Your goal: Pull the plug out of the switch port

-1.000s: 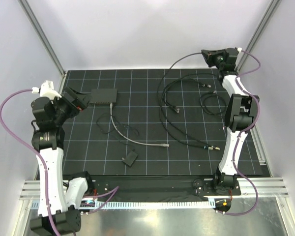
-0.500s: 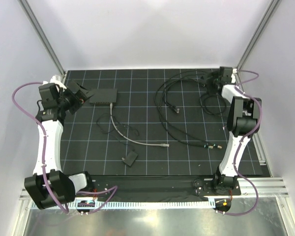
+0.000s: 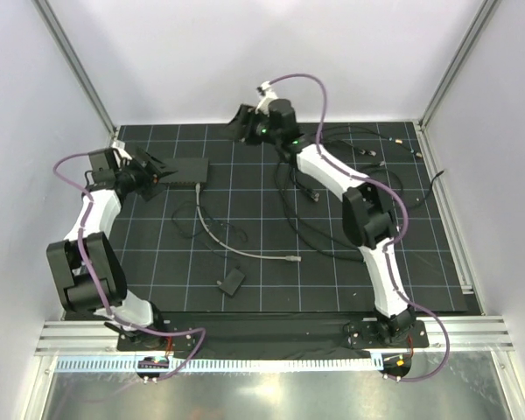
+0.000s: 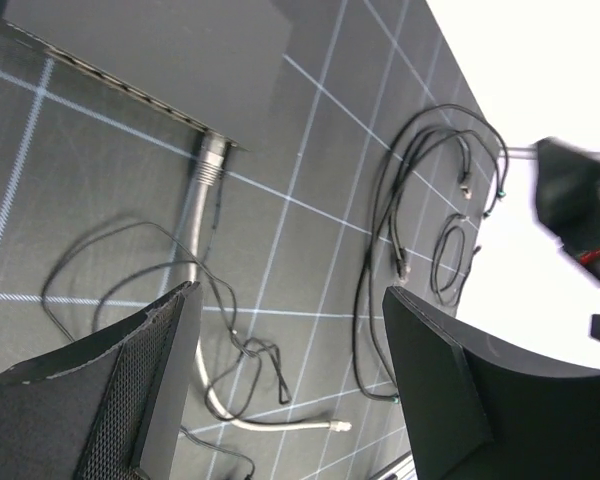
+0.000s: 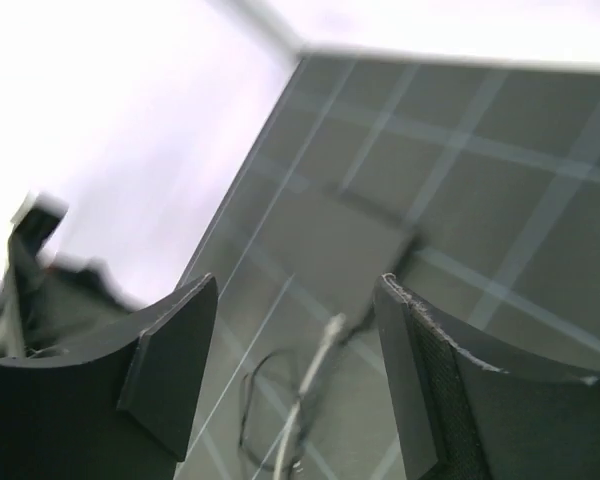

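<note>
The switch (image 3: 185,170) lies flat at the back left of the grid mat, and it also shows as a dark slab (image 4: 150,50) at the top of the left wrist view. The plug (image 4: 212,158) sits in the port on its near long edge, with a grey cable (image 3: 217,238) trailing toward the front. My left gripper (image 3: 160,171) is open at the switch's left end, nothing between its fingers (image 4: 140,380). My right gripper (image 3: 243,124) hovers open above the back of the mat, right of the switch. Its blurred view shows the switch (image 5: 340,235) and plug (image 5: 332,325) below.
The grey cable's loose end (image 3: 290,259) rests mid-mat. A small black block (image 3: 232,281) on a thin wire lies near the front. Thin black wire loops (image 3: 188,223) lie beside the grey cable. Several black cables (image 3: 332,201) sprawl over the right half, under the right arm.
The right arm has swung from the back right corner to the back middle, and its jaws have opened. The left gripper has moved in to the switch's left end.
</note>
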`<action>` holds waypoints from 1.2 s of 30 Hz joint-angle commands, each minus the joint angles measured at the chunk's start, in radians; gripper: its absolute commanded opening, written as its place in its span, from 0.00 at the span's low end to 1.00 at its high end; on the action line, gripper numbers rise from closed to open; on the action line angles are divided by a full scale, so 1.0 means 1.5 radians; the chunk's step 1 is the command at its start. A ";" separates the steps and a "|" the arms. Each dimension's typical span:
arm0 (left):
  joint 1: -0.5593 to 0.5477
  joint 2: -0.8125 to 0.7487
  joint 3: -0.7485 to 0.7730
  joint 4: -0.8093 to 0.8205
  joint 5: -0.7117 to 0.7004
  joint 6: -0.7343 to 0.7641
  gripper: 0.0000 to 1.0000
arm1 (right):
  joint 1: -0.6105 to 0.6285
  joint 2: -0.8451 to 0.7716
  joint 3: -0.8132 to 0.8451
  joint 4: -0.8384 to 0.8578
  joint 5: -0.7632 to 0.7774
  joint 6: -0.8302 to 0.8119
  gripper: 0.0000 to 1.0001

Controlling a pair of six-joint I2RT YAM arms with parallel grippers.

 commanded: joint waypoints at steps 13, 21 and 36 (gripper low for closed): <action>-0.081 0.193 0.158 0.092 -0.137 0.035 0.73 | 0.085 0.089 -0.060 0.084 -0.017 0.045 0.44; -0.108 0.297 0.217 0.108 -0.175 0.016 0.75 | 0.094 0.145 -0.054 0.120 -0.026 0.115 0.37; -0.111 0.359 0.248 0.070 -0.194 0.030 0.77 | 0.135 0.281 0.077 0.084 -0.005 0.153 0.37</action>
